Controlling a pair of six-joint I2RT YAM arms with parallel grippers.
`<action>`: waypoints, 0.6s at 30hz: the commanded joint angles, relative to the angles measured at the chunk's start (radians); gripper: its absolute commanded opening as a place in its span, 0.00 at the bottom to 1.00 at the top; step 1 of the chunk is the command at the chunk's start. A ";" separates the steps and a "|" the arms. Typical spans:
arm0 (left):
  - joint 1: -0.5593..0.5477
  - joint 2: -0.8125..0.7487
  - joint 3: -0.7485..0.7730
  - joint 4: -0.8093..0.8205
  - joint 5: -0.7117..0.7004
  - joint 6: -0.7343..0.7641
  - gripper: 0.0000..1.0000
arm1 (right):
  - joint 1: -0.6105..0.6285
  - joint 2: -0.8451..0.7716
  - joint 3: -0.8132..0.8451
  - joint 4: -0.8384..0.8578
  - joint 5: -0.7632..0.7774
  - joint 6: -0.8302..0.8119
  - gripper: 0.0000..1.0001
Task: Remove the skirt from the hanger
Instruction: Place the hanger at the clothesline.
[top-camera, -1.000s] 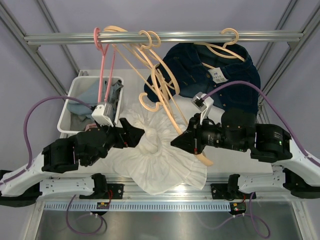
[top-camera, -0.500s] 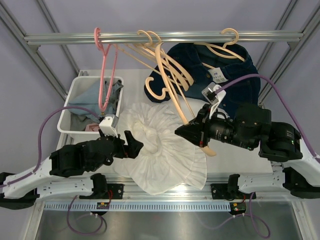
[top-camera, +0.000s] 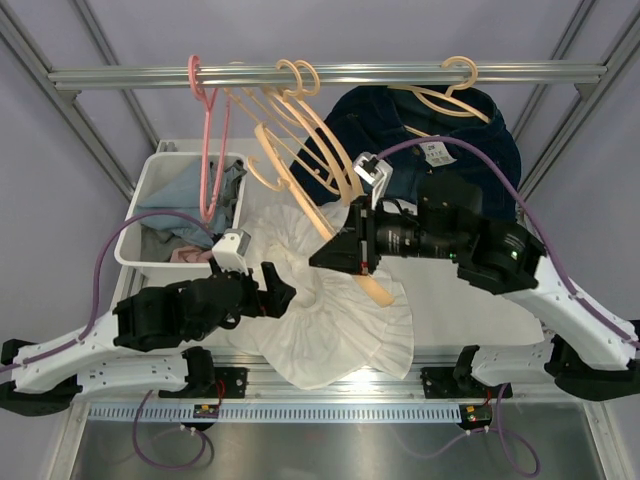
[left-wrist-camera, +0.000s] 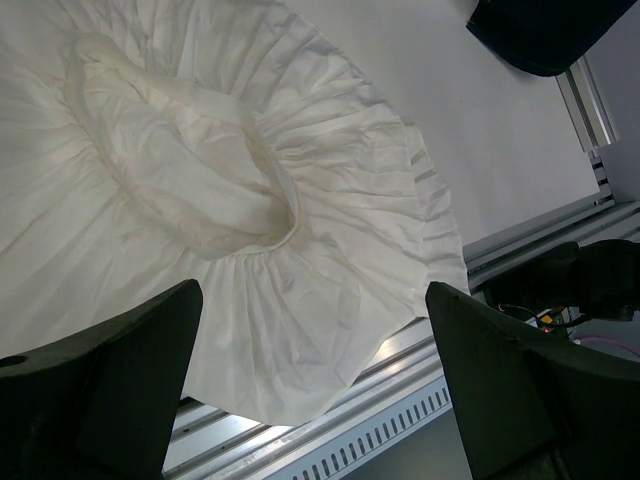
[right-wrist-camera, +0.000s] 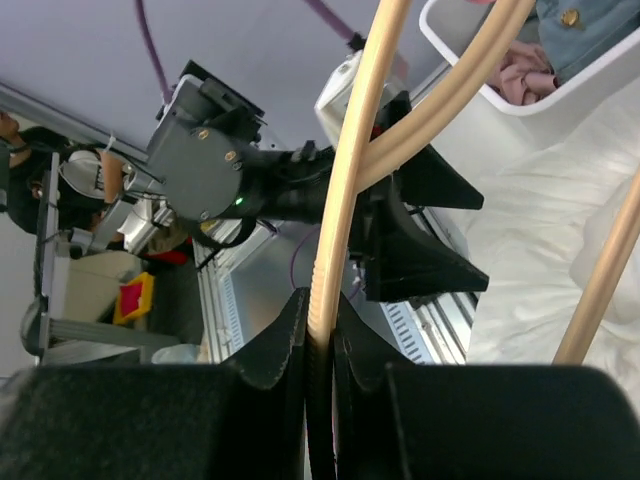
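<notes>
The white skirt lies spread on the table with its gathered waistband bunched up; no hanger is in it. My right gripper is shut on a bar of the cream hanger, which is lifted and tilted above the skirt. In the right wrist view the ribbed bar of the hanger runs up from between the jaws of that gripper. My left gripper hovers open at the skirt's left side. In its own view the left gripper has nothing between its fingers, and the skirt's hem lies below it.
A white bin with clothes stands at the back left. On the rail hang a pink hanger, other cream hangers and a dark denim jacket. The table's metal front edge lies just past the hem.
My right arm has swung left and up, carrying the cream hanger away from the skirt. My left gripper has come down lower by the skirt. The skirt stays on the table.
</notes>
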 joint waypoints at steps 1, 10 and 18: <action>-0.006 -0.020 -0.015 0.038 0.012 -0.014 0.98 | -0.110 0.020 -0.033 0.190 -0.248 0.122 0.00; -0.006 -0.022 -0.004 0.012 0.015 -0.001 0.98 | -0.258 0.168 0.007 0.401 -0.368 0.446 0.00; -0.006 -0.037 0.009 0.011 0.006 0.014 0.99 | -0.343 0.281 0.036 0.583 -0.393 0.607 0.00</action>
